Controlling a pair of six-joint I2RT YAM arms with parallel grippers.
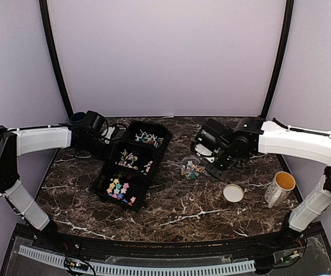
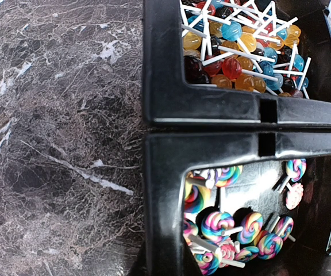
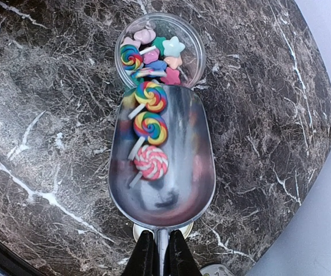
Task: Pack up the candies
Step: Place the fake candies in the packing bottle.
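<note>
Over the counter [image 3: 39, 115], right jaws pinch a scoop [image 3: 183, 172] of candies [image 3: 150, 127] by a cup [image 3: 199, 47]; left jaws are closed.

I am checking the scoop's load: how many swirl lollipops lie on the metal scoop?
3, in a row on the scoop: a rainbow one at the front lip by the cup, a second rainbow one behind it, a pink-white one nearest the handle. None seems hidden.

Entry: compartment tray [image 1: 112, 158] sits left of centre on the table [image 1: 183, 221], cup [image 1: 190, 168] just to its right holding candies [image 3: 174, 46], my scoop [image 3: 180, 190] lip at its rim with three more in line, lid [image 1: 233, 193] and mug [image 1: 280, 188] nearer, further right.
</note>
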